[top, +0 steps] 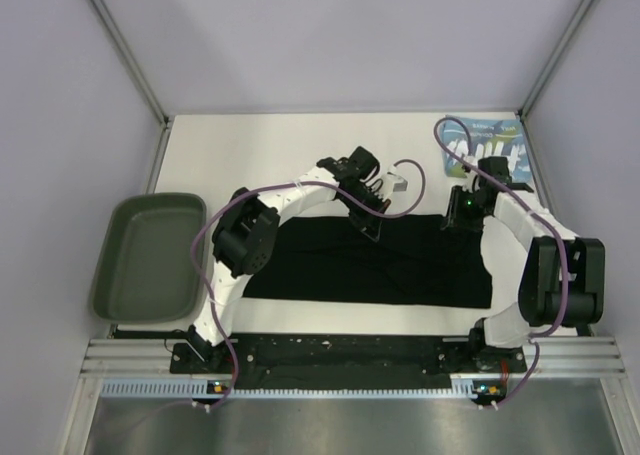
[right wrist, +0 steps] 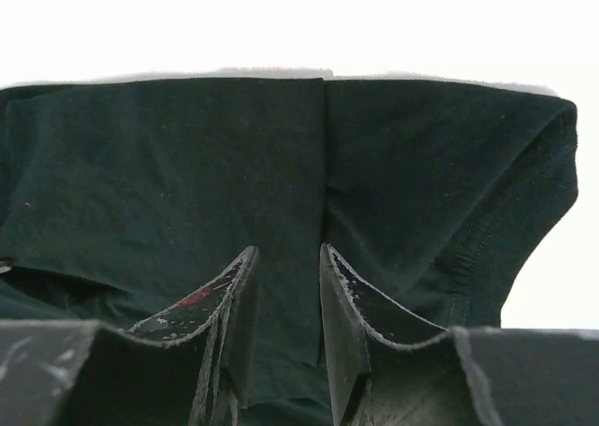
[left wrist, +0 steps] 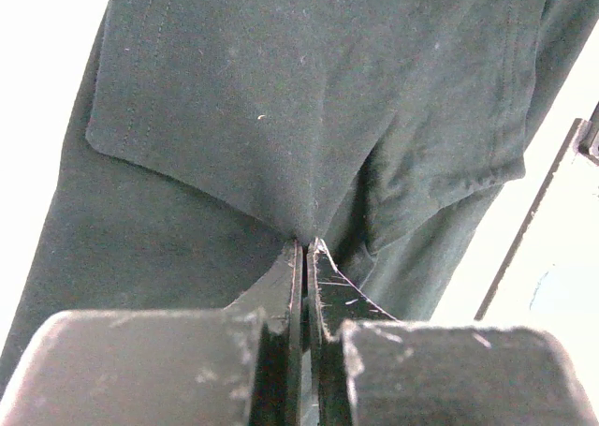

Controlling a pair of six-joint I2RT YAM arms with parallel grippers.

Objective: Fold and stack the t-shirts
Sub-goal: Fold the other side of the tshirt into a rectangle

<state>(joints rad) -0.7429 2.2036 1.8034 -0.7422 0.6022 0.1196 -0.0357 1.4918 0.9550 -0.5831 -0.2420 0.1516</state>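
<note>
The black t-shirt (top: pixel 380 265) lies spread flat across the middle of the white table. My left gripper (top: pixel 372 225) is at its far edge, shut on a pinched fold of the black cloth (left wrist: pixel 281 98); in the left wrist view the jaws (left wrist: pixel 307 243) are pressed together. My right gripper (top: pixel 462 215) is at the shirt's far right edge. In the right wrist view its fingers (right wrist: pixel 287 250) stand apart, with the black cloth (right wrist: pixel 168 164) running between them. The light blue printed sheet (top: pixel 485 145) with white letters lies flat at the back right corner.
A dark green tray (top: pixel 150 255) sits off the table's left edge. Grey walls with metal posts close in the back and both sides. The arm bases stand on the rail at the near edge.
</note>
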